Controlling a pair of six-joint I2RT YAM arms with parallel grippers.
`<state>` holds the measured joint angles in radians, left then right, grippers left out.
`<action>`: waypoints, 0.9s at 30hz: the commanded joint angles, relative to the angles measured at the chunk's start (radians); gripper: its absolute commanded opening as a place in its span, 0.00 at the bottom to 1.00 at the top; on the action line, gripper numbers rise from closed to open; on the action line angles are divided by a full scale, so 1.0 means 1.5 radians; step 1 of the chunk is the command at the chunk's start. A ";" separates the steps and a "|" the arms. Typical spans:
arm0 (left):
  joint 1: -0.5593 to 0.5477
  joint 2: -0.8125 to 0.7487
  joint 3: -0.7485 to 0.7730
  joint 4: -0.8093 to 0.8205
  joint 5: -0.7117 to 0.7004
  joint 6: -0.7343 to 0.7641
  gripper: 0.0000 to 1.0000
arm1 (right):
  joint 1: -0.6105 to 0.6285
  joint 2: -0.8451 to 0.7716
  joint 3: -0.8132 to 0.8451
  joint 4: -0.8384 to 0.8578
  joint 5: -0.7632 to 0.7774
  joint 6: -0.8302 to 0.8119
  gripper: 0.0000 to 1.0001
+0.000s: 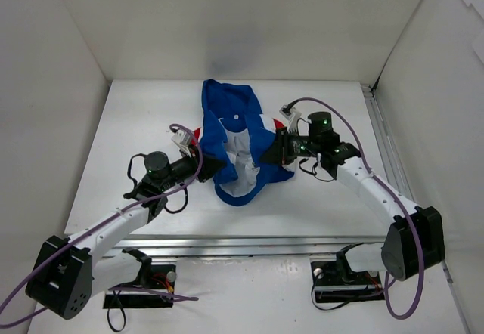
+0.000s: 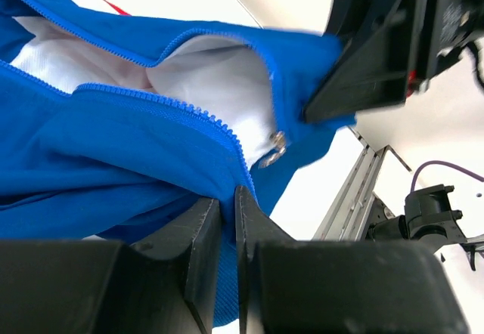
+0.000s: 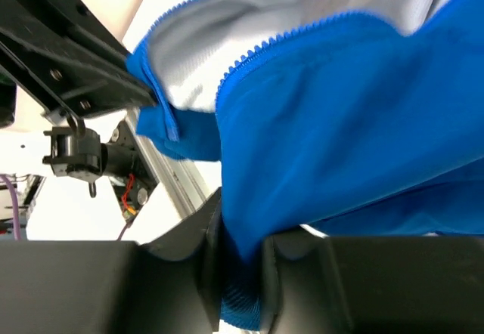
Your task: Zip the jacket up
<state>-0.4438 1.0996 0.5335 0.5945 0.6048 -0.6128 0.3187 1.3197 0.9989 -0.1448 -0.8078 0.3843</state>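
My black right pincer (image 3: 240, 255) is squeezed on a fold of the soft blue cloth jacket with a white inside (image 3: 355, 122). Blue zip teeth (image 3: 253, 56) run above the pincer. Higher up, my black left pincer (image 3: 132, 81) grips the jacket's edge.

1. You are looking down on a white table (image 1: 325, 198), matte and evenly lit.
2. White panels close it in on three sides: back wall (image 1: 249, 24), left wall (image 1: 45, 107) and right wall (image 1: 442, 85).
3. A metal rail (image 1: 249, 242) runs along the table's near edge, and a side rail (image 1: 383, 141) runs along its right edge.
4. Your light is soft and the shadows are faint.
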 commanded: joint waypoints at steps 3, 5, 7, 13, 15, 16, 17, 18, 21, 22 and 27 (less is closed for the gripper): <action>0.003 -0.028 0.029 0.025 -0.012 0.003 0.09 | -0.004 0.036 0.122 -0.014 0.016 -0.024 0.10; 0.003 -0.042 0.027 0.012 -0.021 0.009 0.09 | 0.000 0.047 0.138 -0.015 0.003 -0.039 0.08; 0.003 -0.051 0.020 0.003 -0.030 0.015 0.09 | 0.007 0.044 0.137 -0.017 0.010 -0.034 0.08; 0.003 -0.062 -0.003 -0.004 -0.018 -0.007 0.08 | 0.008 0.006 0.017 -0.126 0.127 -0.030 0.15; 0.003 -0.069 -0.014 -0.004 -0.014 -0.013 0.08 | 0.011 -0.026 -0.034 -0.167 0.196 -0.021 0.26; 0.003 -0.084 -0.017 -0.007 -0.016 -0.015 0.08 | 0.015 -0.048 -0.047 -0.182 0.225 -0.014 0.32; 0.003 -0.090 -0.025 -0.011 -0.018 -0.014 0.08 | 0.015 -0.056 -0.062 -0.198 0.285 -0.007 0.37; 0.003 -0.096 -0.027 -0.017 -0.020 -0.013 0.08 | 0.023 -0.066 -0.066 -0.230 0.314 0.006 0.43; 0.003 -0.120 -0.036 -0.048 -0.030 -0.007 0.08 | 0.060 -0.089 -0.067 -0.277 0.443 0.034 0.60; 0.003 -0.129 -0.039 -0.057 -0.034 -0.006 0.08 | 0.069 -0.092 -0.065 -0.282 0.461 0.036 0.63; 0.003 -0.143 -0.043 -0.094 -0.043 -0.012 0.08 | 0.123 -0.091 0.001 -0.324 0.536 0.034 0.70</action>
<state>-0.4438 0.9104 0.4519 0.4385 0.5461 -0.6209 0.4614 1.1969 0.9119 -0.5983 -0.1471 0.4198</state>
